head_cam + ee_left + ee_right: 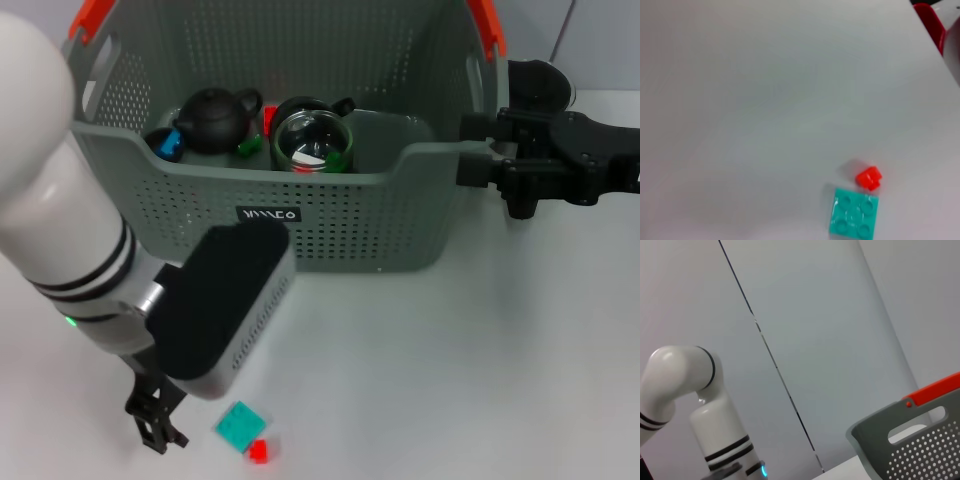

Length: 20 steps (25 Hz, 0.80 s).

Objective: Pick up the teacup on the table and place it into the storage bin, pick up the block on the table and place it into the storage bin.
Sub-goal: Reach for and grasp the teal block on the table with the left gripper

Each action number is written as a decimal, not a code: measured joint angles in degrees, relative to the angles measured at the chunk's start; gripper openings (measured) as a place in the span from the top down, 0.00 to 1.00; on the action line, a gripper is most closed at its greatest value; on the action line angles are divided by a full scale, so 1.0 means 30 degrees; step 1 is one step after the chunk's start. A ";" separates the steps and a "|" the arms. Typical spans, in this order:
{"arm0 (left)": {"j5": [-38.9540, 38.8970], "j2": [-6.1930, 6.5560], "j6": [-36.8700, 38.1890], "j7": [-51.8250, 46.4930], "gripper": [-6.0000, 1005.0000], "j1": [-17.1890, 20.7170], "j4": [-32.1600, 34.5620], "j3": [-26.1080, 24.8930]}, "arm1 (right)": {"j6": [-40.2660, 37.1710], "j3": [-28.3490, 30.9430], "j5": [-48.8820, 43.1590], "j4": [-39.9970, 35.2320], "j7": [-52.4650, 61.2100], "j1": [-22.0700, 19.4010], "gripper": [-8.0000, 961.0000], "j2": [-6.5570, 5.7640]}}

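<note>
The storage bin [350, 220] stands at the back of the table; one corner of it also shows in the right wrist view [910, 440]. Inside it a clear glass teacup [312, 145] sits next to a black teapot [215, 118]. A teal block [240, 425] lies on the table near the front edge, with a small red block [259, 450] touching its corner; both appear in the left wrist view, the teal block [855, 218] and the red block [868, 177]. My left gripper [155, 425] hangs just left of the teal block. My right gripper [470, 150] is open at the bin's right wall, holding nothing.
The bin also holds a black cup [312, 104], a blue piece [168, 146] and small red and green pieces. My left forearm [60, 200] covers the table's left side. White table surface stretches in front of the bin and to the right.
</note>
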 joint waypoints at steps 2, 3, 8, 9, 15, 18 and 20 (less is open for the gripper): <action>-0.0126 -0.0016 -0.0190 0.0021 0.04 -0.0061 0.0113 0.0391 | 0.0000 0.0016 0.0004 0.0000 0.0000 0.0004 0.02 0.0000; -0.0237 -0.0023 -0.0283 0.0025 0.04 -0.0162 0.0355 0.0630 | 0.0000 0.0018 0.0005 0.0000 0.0000 0.0004 0.02 0.0001; -0.0438 -0.0050 -0.0666 -0.0065 0.04 -0.0489 0.1220 0.1559 | 0.0000 0.0048 0.0046 0.0000 -0.0014 -0.0118 0.02 0.0026; -0.0466 -0.0052 -0.0761 -0.0079 0.04 -0.0491 0.1243 0.1754 | -0.0001 0.0055 0.0097 0.0000 -0.0021 -0.0174 0.02 0.0028; -0.0721 -0.0093 -0.1596 -0.0165 0.05 -0.0833 0.1784 0.2404 | -0.0042 0.0078 0.0364 0.0000 -0.0200 -0.0467 0.02 0.0021; -0.1025 -0.0112 -0.1780 -0.0205 0.09 -0.1180 0.2319 0.2556 | -0.0064 0.0077 0.0449 0.0000 -0.0247 -0.0575 0.02 0.0006; -0.1109 -0.0115 -0.1873 -0.0216 0.11 -0.1335 0.2558 0.2648 | -0.0067 0.0078 0.0462 0.0000 -0.0249 -0.0633 0.02 -0.0011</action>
